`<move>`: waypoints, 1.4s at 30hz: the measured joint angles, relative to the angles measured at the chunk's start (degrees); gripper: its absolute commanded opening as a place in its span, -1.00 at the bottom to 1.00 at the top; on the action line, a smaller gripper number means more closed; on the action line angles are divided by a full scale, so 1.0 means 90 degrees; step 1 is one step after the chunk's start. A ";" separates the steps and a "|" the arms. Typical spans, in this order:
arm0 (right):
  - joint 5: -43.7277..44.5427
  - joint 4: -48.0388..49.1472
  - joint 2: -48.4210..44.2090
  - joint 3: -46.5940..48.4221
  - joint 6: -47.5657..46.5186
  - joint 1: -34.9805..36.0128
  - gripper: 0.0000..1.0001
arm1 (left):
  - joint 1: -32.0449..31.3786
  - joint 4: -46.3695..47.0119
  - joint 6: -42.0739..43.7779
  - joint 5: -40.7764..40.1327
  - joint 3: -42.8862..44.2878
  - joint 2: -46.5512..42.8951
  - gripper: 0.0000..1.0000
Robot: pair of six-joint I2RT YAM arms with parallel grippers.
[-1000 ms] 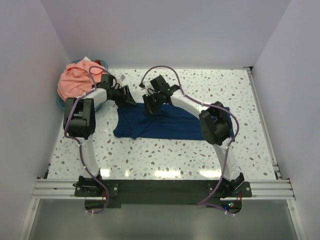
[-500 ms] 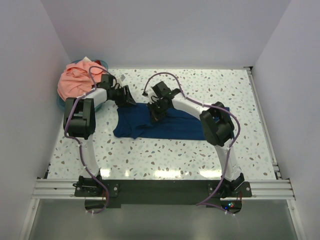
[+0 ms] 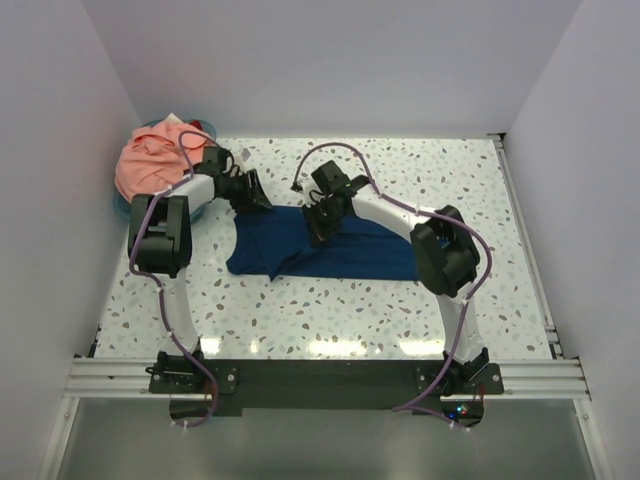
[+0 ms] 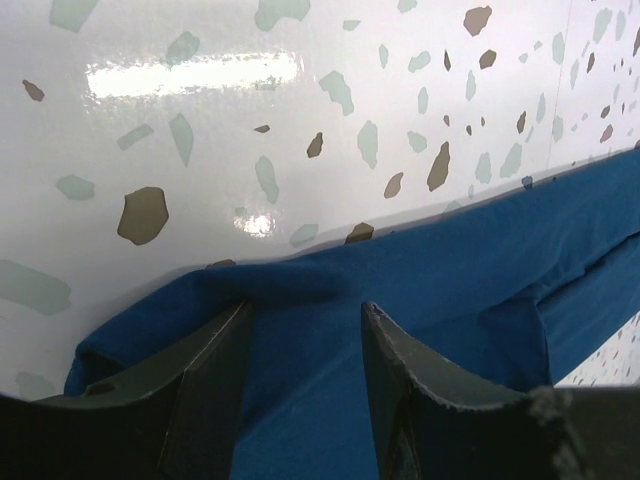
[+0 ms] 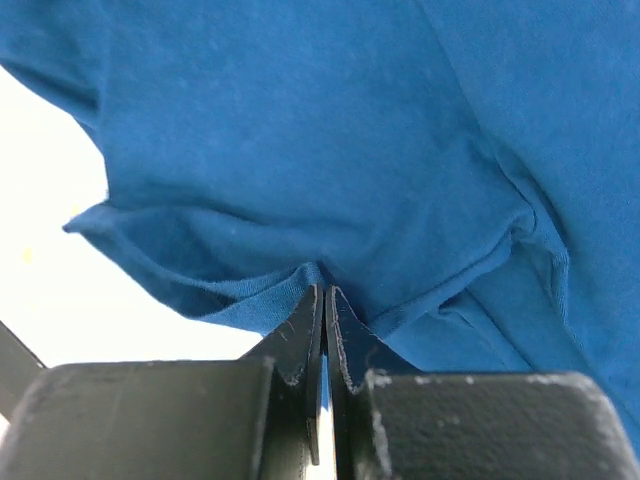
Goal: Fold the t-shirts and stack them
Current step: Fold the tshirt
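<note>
**Desk** (image 3: 350,310): white, speckled top. Both arms reach across it from the near edge.

**Navy blue t-shirt** (image 3: 370,250): one piece, lying on the desk about midway between the left and right edges, and closer to the far edge than to the near one. It forms a long band running left to right. The right part lies flat, and the left end is rumpled and bulges toward the near edge. The wrist views show plain blue cloth with a stitched hem.

**Salmon-pink t-shirt** (image 3: 150,160): one piece, unfolded and heaped in the teal basket (image 3: 119,207) at the far left corner of the desk. It is piled above the rim and lies apart from the navy shirt.

**Left gripper** (image 4: 306,310): at the far left corner of the navy blue t-shirt. The jaws stand moderately apart, with the tips down on the cloth. A raised, doubled ridge of the shirt's edge runs just beyond them. Blue cloth fills the gap between the fingers (image 4: 215,390), but nothing is pinched. Bare desk shows just past the ridge.

**Right gripper** (image 5: 322,292): over the same shirt, about midway between its far and near edges, just right of the left gripper. The jaws are closed tip to tip, nipping a small fold of the blue cloth. Creases run out from the pinch on both sides. To its left a hemmed edge curls free over the bright desk surface.
</note>
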 measured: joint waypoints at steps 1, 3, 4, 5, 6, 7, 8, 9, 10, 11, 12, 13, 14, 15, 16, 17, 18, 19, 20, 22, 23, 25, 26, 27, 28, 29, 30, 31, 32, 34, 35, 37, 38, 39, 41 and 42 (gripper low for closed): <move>0.0029 -0.0012 0.0000 -0.0034 -0.0022 -0.0017 -0.86 | -0.0002 -0.0017 -0.0015 -0.0012 0.0017 0.0007 0.05; 0.0061 -0.0063 0.0000 -0.0090 -0.0058 -0.0034 -0.79 | -0.0007 -0.0039 -0.0044 -0.0032 0.0032 0.0012 0.05; 0.0090 -0.0104 0.0000 -0.0107 -0.0070 -0.0041 -0.67 | -0.0012 -0.0041 -0.0056 -0.0044 0.0032 0.0012 0.05; 0.0100 -0.0141 0.0000 -0.0112 -0.0075 -0.0051 -0.59 | -0.0019 -0.0044 -0.0087 -0.0063 0.0034 0.0012 0.05; 0.0138 -0.0182 -0.0002 -0.0114 -0.0087 -0.0061 -0.49 | -0.0032 -0.0051 -0.0092 -0.0078 0.0041 0.0012 0.05; 0.0206 -0.0211 -0.0010 -0.0121 -0.0112 -0.0070 -0.42 | -0.0044 -0.0073 -0.0100 -0.0104 0.0056 0.0012 0.05; 0.0255 -0.0260 -0.0022 -0.0121 -0.0153 -0.0083 -0.27 | -0.0058 -0.0087 -0.0107 -0.0141 0.0066 0.0012 0.05; 0.0321 -0.0311 -0.0049 -0.0126 -0.0180 -0.0095 -0.21 | -0.0075 -0.0102 -0.0119 -0.0172 0.0078 0.0012 0.05; 0.0386 -0.0369 -0.0085 -0.0129 -0.0214 -0.0112 -0.16 | -0.0090 -0.0119 -0.0136 -0.0209 0.0095 0.0012 0.05; 0.0437 -0.0415 -0.0134 -0.0129 -0.0245 -0.0131 -0.08 | -0.0107 -0.0131 -0.0141 -0.0248 0.0107 0.0015 0.05; 0.0522 -0.0469 -0.0197 -0.0129 -0.0257 -0.0151 -0.06 | -0.0126 -0.0136 -0.0146 -0.0284 0.0121 0.0015 0.05; 0.0583 -0.0520 -0.0267 -0.0129 -0.0270 -0.0170 -0.03 | -0.0143 -0.0151 -0.0148 -0.0316 0.0141 0.0019 0.05; 0.0622 -0.0556 -0.0345 -0.0129 -0.0274 -0.0202 -0.01 | -0.0163 -0.0168 -0.0158 -0.0357 0.0165 0.0024 0.05; 0.0680 -0.0580 -0.0410 -0.0129 -0.0272 -0.0219 0.01 | -0.0177 -0.0185 -0.0165 -0.0393 0.0185 0.0029 0.05; 0.0726 -0.0597 -0.0510 -0.0131 -0.0270 -0.0250 0.02 | -0.0197 -0.0216 -0.0172 -0.0447 0.0216 0.0032 0.06; 0.0755 -0.0595 -0.0588 -0.0129 -0.0270 -0.0291 0.03 | -0.0219 -0.0257 -0.0192 -0.0517 0.0253 0.0036 0.06; 0.0760 -0.0585 -0.0641 -0.0129 -0.0248 -0.0330 0.03 | -0.0245 -0.0287 -0.0202 -0.0597 0.0289 0.0041 0.07; 0.0758 -0.0578 -0.0668 -0.0124 -0.0221 -0.0367 0.03 | -0.0272 -0.0311 -0.0206 -0.0680 0.0333 0.0041 0.08; 0.0750 -0.0566 -0.0680 -0.0112 -0.0185 -0.0427 0.03 | -0.0301 -0.0338 -0.0211 -0.0767 0.0379 0.0041 0.09; 0.0724 -0.0539 -0.0661 -0.0097 -0.0066 -0.0585 0.04 | -0.0367 -0.0393 -0.0250 -0.0899 0.0488 0.0041 0.10; 0.0704 -0.0510 -0.0644 -0.0095 0.0002 -0.0707 0.04 | -0.0401 -0.0423 -0.0260 -0.0962 0.0539 0.0041 0.10; 0.0680 -0.0398 -0.0595 -0.0095 0.0187 -0.1001 0.04 | -0.0491 -0.0510 -0.0260 -0.1086 0.0656 0.0041 0.11; 0.0678 -0.0338 -0.0566 -0.0095 0.0277 -0.1188 0.05 | -0.0542 -0.0585 -0.0257 -0.1146 0.0731 0.0041 0.10; 0.0670 -0.0255 -0.0534 -0.0095 0.0372 -0.1384 0.05 | -0.0600 -0.0699 -0.0250 -0.1202 0.0821 0.0041 0.11; 0.0665 -0.0175 -0.0510 -0.0097 0.0459 -0.1574 0.05 | -0.0656 -0.0828 -0.0240 -0.1251 0.0935 0.0041 0.10; 0.0661 -0.0095 -0.0483 -0.0097 0.0534 -0.1785 0.05 | -0.0709 -0.0940 -0.0223 -0.1290 0.1054 0.0041 0.10; 0.0661 -0.0034 -0.0449 -0.0097 0.0595 -0.1967 0.05 | -0.0750 -0.1022 -0.0189 -0.1311 0.1149 0.0041 0.10; 0.0673 0.0032 -0.0410 -0.0097 0.0639 -0.2174 0.05 | -0.0804 -0.1144 -0.0143 -0.1331 0.1282 0.0041 0.10; 0.0704 0.0078 -0.0374 -0.0097 0.0668 -0.2363 0.05 | -0.0850 -0.1239 -0.0119 -0.1338 0.1404 0.0041 0.10; 0.0729 0.0083 -0.0284 -0.0097 0.0687 -0.2625 0.05 | -0.0933 -0.1443 -0.0061 -0.1316 0.1630 0.0066 0.10; 0.0748 0.0070 -0.0226 -0.0097 0.0690 -0.2732 0.05 | -0.0959 -0.1498 -0.0027 -0.1290 0.1700 0.0085 0.10; 0.0763 0.0039 -0.0146 -0.0124 0.0685 -0.2868 0.05 | -0.1001 -0.1637 0.0041 -0.1188 0.1814 0.0160 0.09; 0.0765 0.0036 -0.0131 -0.0180 0.0682 -0.2914 0.05 | -0.1013 -0.1702 0.0083 -0.1112 0.1841 0.0209 0.09; 0.0767 0.0032 -0.0131 -0.0257 0.0682 -0.2948 0.05 | -0.1022 -0.1778 0.0107 -0.1052 0.1846 0.0274 0.09; 0.0770 0.0010 -0.0131 -0.0415 0.0678 -0.2990 0.05 | -0.1049 -0.1948 0.0160 -0.0913 0.1848 0.0432 0.09; 0.0772 0.0012 -0.0131 -0.0495 0.0678 -0.3004 0.05 | -0.1061 -0.2040 0.0202 -0.0843 0.1848 0.0527 0.08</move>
